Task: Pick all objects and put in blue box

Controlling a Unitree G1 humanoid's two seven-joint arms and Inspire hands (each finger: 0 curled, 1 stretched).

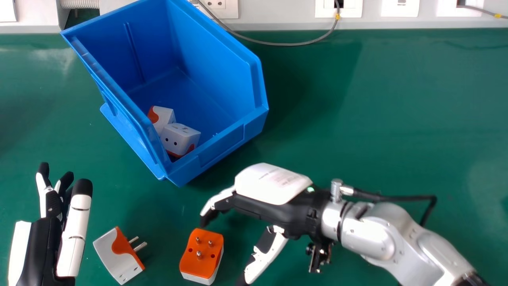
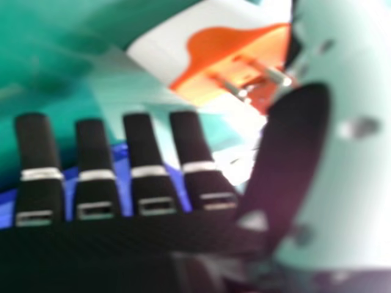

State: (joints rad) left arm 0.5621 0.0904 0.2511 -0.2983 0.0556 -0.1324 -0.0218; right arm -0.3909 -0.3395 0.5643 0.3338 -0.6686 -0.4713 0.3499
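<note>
Probably light and stiff, the orange-topped plug (image 1: 201,260) stands prongs up on the table (image 1: 357,119) near the right hand (image 1: 274,186), whose thumb is spread from its fingers. Smooth sides may slip: pinch 2 opposite faces, below the prongs. The left hand (image 1: 43,246), fingers straight, is at the head view's left.

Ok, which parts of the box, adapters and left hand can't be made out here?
Blue box, head view: far end, cut off by the top edge.
Farther adapter in it, head view: lower part, behind the nearer adapter.
Left hand, head view: wrist, cut off by the bottom edge.
Pronged adapter, right hand view: one end, behind the right hand's thumb.
</note>
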